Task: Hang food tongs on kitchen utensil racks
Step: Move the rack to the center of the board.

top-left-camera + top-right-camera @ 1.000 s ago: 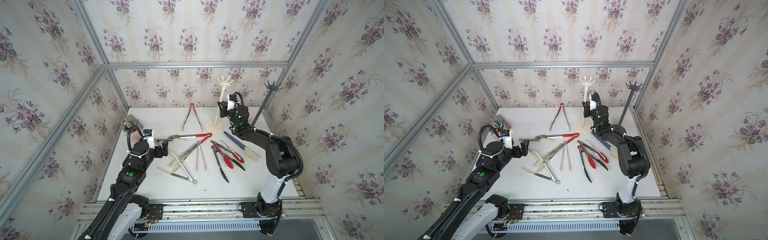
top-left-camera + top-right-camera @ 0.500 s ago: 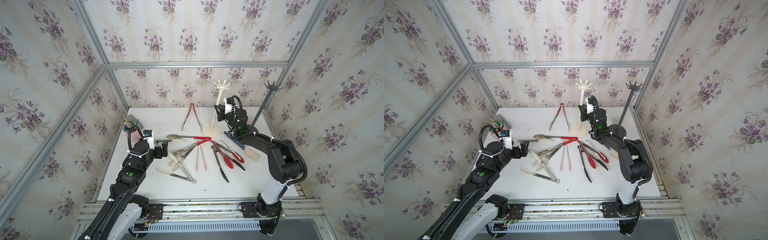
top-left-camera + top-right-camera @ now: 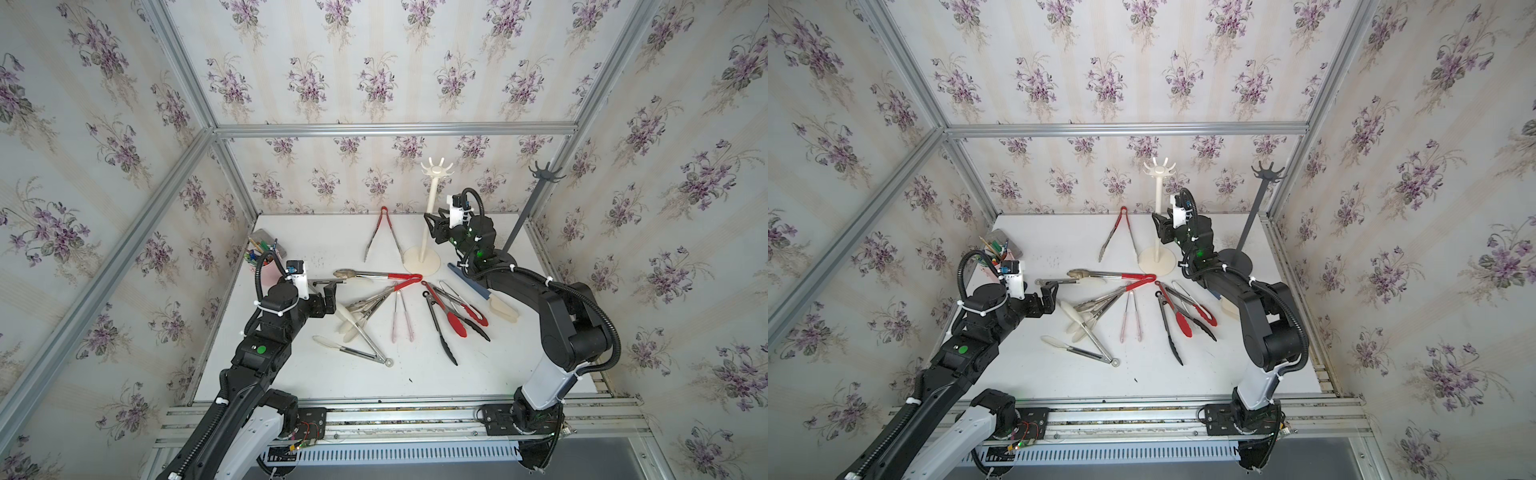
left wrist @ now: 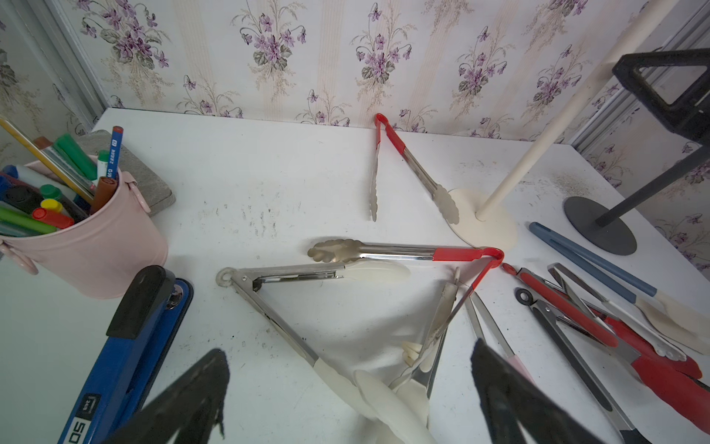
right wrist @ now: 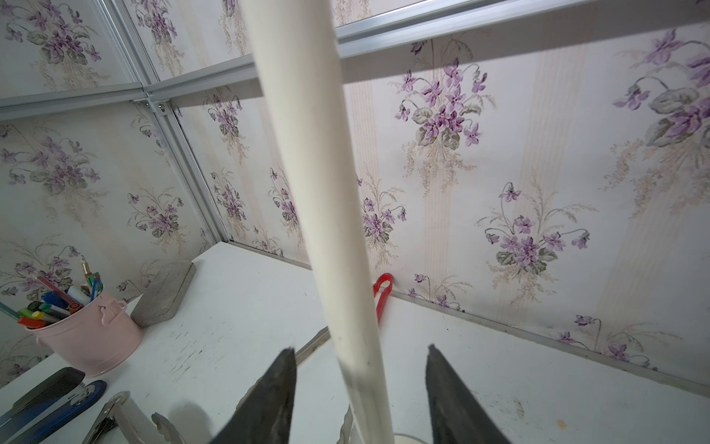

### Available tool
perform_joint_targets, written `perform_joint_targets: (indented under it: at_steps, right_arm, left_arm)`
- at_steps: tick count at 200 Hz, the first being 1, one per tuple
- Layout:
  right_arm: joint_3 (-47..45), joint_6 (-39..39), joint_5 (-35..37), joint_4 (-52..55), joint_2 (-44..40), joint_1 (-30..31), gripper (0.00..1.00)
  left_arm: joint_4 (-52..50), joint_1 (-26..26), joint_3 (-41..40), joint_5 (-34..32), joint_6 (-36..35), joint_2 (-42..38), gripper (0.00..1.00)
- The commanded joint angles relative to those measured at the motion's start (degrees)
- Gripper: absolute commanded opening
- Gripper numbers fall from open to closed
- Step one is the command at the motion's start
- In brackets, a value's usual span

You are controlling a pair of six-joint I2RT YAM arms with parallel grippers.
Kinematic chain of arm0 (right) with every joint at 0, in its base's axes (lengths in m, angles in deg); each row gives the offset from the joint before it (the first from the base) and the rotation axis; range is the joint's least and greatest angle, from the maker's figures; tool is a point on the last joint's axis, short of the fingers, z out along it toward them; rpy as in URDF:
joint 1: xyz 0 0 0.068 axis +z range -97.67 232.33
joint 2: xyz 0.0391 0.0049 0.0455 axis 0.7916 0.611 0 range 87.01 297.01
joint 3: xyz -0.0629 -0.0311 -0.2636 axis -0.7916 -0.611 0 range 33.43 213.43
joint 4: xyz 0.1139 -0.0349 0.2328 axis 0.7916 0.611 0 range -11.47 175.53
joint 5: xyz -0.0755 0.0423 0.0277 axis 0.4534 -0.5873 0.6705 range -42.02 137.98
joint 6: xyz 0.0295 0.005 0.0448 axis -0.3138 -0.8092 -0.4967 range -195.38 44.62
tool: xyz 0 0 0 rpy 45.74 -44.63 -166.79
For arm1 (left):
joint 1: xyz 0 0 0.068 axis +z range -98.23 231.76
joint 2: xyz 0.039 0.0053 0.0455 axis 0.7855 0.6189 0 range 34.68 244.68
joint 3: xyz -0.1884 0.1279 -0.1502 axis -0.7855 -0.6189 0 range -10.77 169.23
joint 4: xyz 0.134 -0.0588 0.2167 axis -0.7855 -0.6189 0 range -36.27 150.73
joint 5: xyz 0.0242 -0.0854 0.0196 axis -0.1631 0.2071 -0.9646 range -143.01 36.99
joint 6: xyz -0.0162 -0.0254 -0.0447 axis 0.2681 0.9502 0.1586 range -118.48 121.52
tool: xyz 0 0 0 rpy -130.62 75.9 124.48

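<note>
Several food tongs lie scattered on the white table (image 3: pixel 291 374). One red-handled pair (image 3: pixel 384 235) rests near the back wall, another (image 3: pixel 376 275) lies mid-table, and cream-tipped tongs (image 4: pixel 338 374) lie under my left gripper (image 4: pixel 347 348). That gripper (image 3: pixel 330 297) is open and holds nothing. The cream-white utensil rack (image 3: pixel 430 208) stands upright at the back. My right gripper (image 5: pixel 359 348) is open, with the rack's pole (image 5: pixel 345 269) between its fingers and a gap on each side. The dark grey rack (image 3: pixel 525 212) stands at the back right. No tongs hang on either rack.
A pink cup of pens (image 3: pixel 266 266) stands at the left edge, with a grey block (image 4: pixel 130 173) behind it and a blue stapler (image 4: pixel 126 346) in front. Papered walls and aluminium frame bars close in three sides.
My right gripper has opened off the cream rack's pole after shifting the rack a little leftwards and forwards. The left arm has stayed still.
</note>
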Motion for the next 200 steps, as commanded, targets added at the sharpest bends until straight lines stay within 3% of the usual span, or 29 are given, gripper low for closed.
perform_joint_targets:
  at_steps: [1, 82, 130, 200]
  right_arm:
    - [-0.93, 1.18, 1.12, 1.62, -1.32, 0.11, 0.57]
    - [-5.27, 1.41, -0.3, 9.47, -7.57, -1.2, 0.7]
    - [-5.85, -0.01, -4.23, 26.33, -13.14, -2.34, 0.73]
    - [-5.21, -1.72, -18.1, 51.52, -15.15, -2.52, 0.74]
  left_arm:
    - [-0.25, 0.07, 0.44, 0.87, 1.42, 0.38, 0.99]
    - [-0.23, 0.07, 1.99, 3.83, 2.62, 2.35, 0.99]
    - [-0.3, 0.04, 3.76, 7.39, 4.59, 4.37, 0.99]
    - [-1.31, -2.8, 5.81, 10.78, 3.06, 9.06, 0.99]
